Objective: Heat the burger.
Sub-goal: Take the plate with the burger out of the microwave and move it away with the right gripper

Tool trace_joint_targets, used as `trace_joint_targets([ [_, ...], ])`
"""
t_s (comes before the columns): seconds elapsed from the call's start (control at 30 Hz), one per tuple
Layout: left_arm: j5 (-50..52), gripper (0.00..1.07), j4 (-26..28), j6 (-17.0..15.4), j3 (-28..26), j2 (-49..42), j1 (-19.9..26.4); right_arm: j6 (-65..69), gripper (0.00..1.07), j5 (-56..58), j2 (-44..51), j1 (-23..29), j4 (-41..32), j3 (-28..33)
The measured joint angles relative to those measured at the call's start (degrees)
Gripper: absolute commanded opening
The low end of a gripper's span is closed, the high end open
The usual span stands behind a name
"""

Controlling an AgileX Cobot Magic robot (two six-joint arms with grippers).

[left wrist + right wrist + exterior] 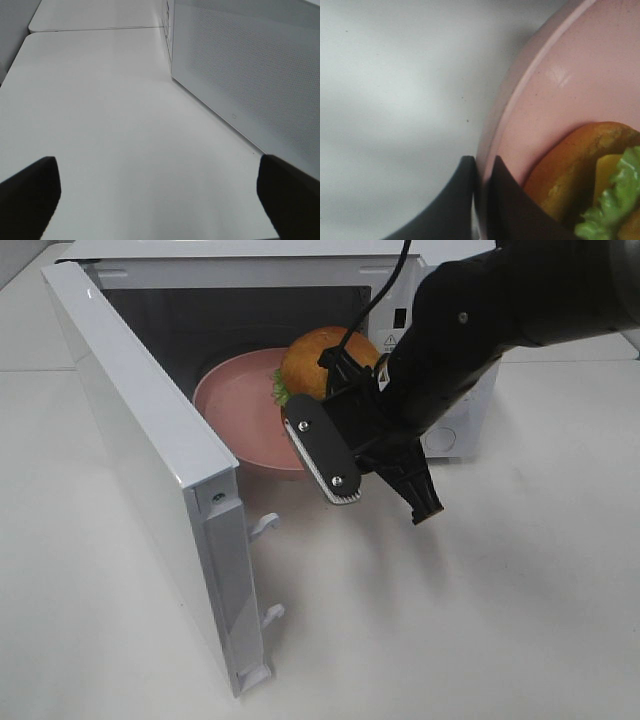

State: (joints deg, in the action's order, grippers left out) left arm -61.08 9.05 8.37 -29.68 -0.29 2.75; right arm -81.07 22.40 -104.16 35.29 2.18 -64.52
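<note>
The burger (318, 360), with a golden bun and green filling, sits on the right side of a pink plate (240, 405). That plate rests tilted in the mouth of the open microwave (250, 275). My right gripper (310, 445) reaches in from the right and is shut on the plate's near rim. In the right wrist view the two dark fingertips (465, 175) pinch the plate (560, 95) at its edge, right gripper (480, 172), with the burger (565, 170) just beyond. My left gripper (160, 192) hangs open over bare table, holding nothing.
The microwave door (150, 440) swings out to the left toward the table's front. In the left wrist view, a perforated white panel (250, 75) stands close beside the left gripper. White table (480, 620) stretches in front and to the right.
</note>
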Motion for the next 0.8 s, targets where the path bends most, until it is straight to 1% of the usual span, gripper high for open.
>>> trace_joint_targets([
  [0.1,0.0,1.0,0.0,0.0,0.0,0.0,0.0,0.0,0.0,-0.4,0.6,0.0,0.0,0.9],
  [0.17,0.0,1.0,0.0,0.0,0.0,0.0,0.0,0.0,0.0,-2.0,3.3,0.0,0.1,4.8],
  [0.27,0.0,1.0,0.0,0.0,0.0,0.0,0.0,0.0,0.0,-2.3,3.8,0.0,0.1,5.6],
  [0.33,0.0,1.0,0.0,0.0,0.0,0.0,0.0,0.0,0.0,-3.1,6.6,0.0,0.1,8.9],
  [0.4,0.0,1.0,0.0,0.0,0.0,0.0,0.0,0.1,0.0,-3.3,7.2,0.0,0.1,9.7],
  [0.43,0.0,1.0,0.0,0.0,0.0,0.0,0.0,0.2,0.0,-4.2,8.7,0.0,0.1,11.6],
  [0.47,0.0,1.0,0.0,0.0,0.0,0.0,0.0,0.2,0.0,-4.2,8.7,0.0,0.1,11.6],
  [0.53,0.0,1.0,0.0,0.0,0.0,0.0,0.0,0.5,0.0,-5.0,10.9,-0.1,0.2,14.2],
  [0.57,0.0,1.0,0.0,0.0,0.0,0.0,0.0,0.5,0.0,-5.0,10.9,-0.1,0.2,14.2],
  [0.6,0.0,1.0,0.0,0.0,0.0,0.0,0.0,0.7,0.0,-5.4,12.5,-0.2,0.5,15.9],
  [0.67,0.0,1.0,0.0,0.0,0.0,0.0,0.0,0.8,0.0,-5.6,13.2,-0.2,0.8,16.7],
  [0.7,0.0,1.0,0.0,0.0,0.0,0.0,0.0,1.0,0.0,-5.8,14.6,-0.2,1.5,18.3],
  [0.73,0.0,1.0,0.0,0.0,0.0,0.0,0.0,1.0,0.0,-5.8,14.6,-0.2,1.5,18.3],
  [0.77,0.0,1.0,0.0,0.0,0.0,0.0,0.0,1.1,0.0,-5.9,16.4,-0.2,1.9,20.2],
  [0.8,0.0,1.0,0.0,0.0,0.0,0.0,0.0,1.1,0.0,-5.9,16.4,-0.2,1.9,20.2],
])
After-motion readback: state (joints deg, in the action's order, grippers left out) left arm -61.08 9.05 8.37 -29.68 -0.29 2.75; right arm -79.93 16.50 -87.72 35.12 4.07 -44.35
